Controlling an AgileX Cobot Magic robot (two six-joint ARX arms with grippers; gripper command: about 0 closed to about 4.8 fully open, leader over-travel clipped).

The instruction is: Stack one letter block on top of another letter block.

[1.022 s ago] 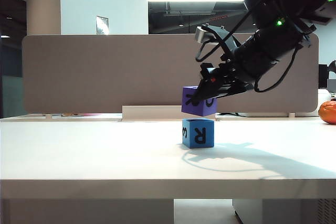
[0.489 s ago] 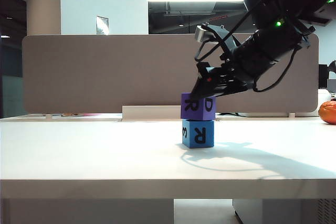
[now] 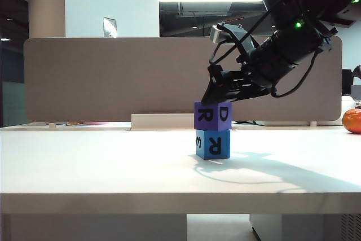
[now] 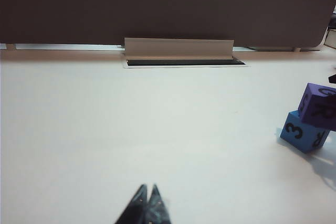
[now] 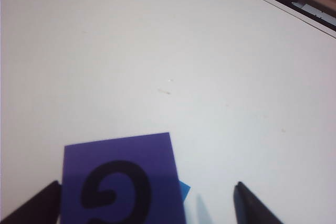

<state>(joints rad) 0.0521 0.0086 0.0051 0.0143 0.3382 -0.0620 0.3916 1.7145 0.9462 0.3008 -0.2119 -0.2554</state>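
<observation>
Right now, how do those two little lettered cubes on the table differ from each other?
The purple block sits on top; the light blue block rests on the table beneath it. The purple block shows R and D, the light blue block R and 3. The open right pincer straddles only the purple block. Both look the same size, with black characters. The left pincer sits far off, shut.

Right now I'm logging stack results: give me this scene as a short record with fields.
top block: purple block, resting on the blue one
bottom block: blue block, on the table
right end effector: open, just above the purple block, one finger by its side
left end effector: shut, well above bare table, away from the stack
stack: standing
</observation>
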